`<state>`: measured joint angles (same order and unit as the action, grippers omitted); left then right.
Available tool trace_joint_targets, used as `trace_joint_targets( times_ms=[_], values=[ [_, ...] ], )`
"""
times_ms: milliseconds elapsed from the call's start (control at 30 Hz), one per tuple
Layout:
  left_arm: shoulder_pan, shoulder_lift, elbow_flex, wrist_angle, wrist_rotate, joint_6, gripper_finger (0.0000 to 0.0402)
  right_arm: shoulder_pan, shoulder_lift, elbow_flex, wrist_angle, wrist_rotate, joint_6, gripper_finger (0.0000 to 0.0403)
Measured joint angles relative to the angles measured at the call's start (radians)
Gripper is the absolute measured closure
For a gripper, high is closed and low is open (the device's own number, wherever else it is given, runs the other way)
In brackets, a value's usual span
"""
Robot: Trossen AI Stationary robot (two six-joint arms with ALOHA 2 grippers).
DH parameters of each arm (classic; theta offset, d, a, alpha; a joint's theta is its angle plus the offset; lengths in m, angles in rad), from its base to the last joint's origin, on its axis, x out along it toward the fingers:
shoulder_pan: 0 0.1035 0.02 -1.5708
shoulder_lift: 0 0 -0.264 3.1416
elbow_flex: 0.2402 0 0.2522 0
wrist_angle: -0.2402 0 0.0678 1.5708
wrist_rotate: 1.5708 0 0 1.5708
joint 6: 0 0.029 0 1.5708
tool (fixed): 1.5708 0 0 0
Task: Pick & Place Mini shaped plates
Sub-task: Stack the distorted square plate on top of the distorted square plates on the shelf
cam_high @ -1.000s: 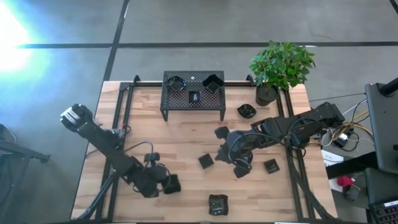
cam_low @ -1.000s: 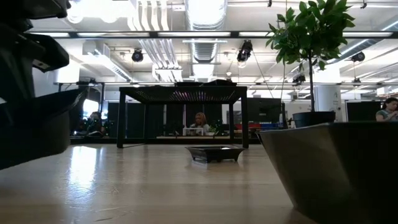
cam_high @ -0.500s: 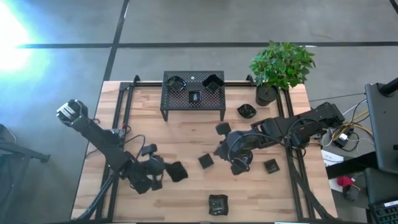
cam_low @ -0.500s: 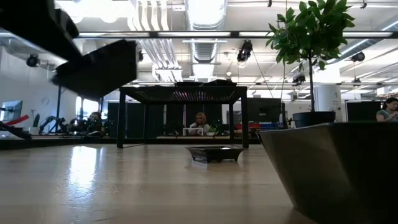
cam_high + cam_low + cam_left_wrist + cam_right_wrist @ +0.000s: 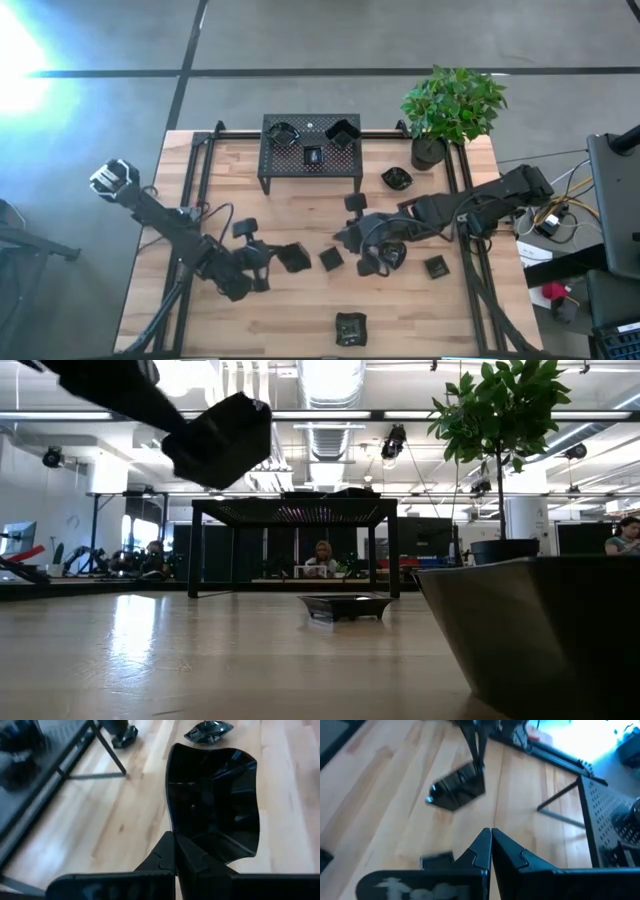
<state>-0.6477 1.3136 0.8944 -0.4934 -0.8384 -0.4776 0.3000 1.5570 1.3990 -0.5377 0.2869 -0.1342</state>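
My left gripper (image 5: pixel 272 260) is shut on a black square mini plate (image 5: pixel 215 805), which hangs high over the wood in the low view (image 5: pixel 220 438). My right gripper (image 5: pixel 340 240) hovers shut and bare near the table's middle (image 5: pixel 491 832). Other mini plates lie flat on the table (image 5: pixel 331 258) (image 5: pixel 355 204) (image 5: pixel 397 178). More of them lie farther right (image 5: pixel 436 267) and at the near edge (image 5: pixel 350 328). Three plates sit on top of the black perforated rack (image 5: pixel 311 150). My left gripper pinches the plate's raised rim (image 5: pixel 176 831) between its two fingertips, at the edge nearest the gripper. The fingers come slanting down from the table's near left. The plate juts out beyond the fingertips, tilted and lifted clear of the table.
A potted plant (image 5: pixel 448 110) stands at the far right corner. Black frame rails (image 5: pixel 195 180) run along the table's left and right sides. Bare wood lies between the rack and my left gripper. In the low view one plate (image 5: pixel 540 630) looms close on the right.
My left gripper has risen and gone toward the table's right and far side, turning its wrist, with the square plate carried up well clear of the wood. My right gripper has tipped and shifted a little toward the left.
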Motion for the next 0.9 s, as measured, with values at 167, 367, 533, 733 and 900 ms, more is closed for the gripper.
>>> trace_joint_targets(
  times_ms=[167, 367, 533, 733, 900],
  values=[
    [0.032, -0.002, 0.034, -0.031, -0.020, 0.114, 0.0401, 0.001, 0.000, -0.007, 0.056, 0.002, 0.004, 0.0381],
    [0.065, 0.001, 0.043, -0.027, -0.097, 0.240, 0.0401, 0.001, 0.000, -0.013, 0.108, 0.005, 0.005, 0.0337],
    [0.077, 0.008, 0.045, 0.002, -0.209, 0.343, 0.0401, 0.000, 0.010, -0.037, 0.197, 0.044, -0.036, 0.0310],
    [0.098, 0.012, 0.049, 0.013, -0.194, 0.479, 0.0401, -0.003, 0.057, -0.053, 0.294, 0.114, -0.147, 0.0299],
    [0.133, 0.021, 0.082, 0.019, -0.167, 0.536, 0.0401, -0.005, 0.117, -0.049, 0.334, 0.135, -0.232, 0.0298]
  ],
)
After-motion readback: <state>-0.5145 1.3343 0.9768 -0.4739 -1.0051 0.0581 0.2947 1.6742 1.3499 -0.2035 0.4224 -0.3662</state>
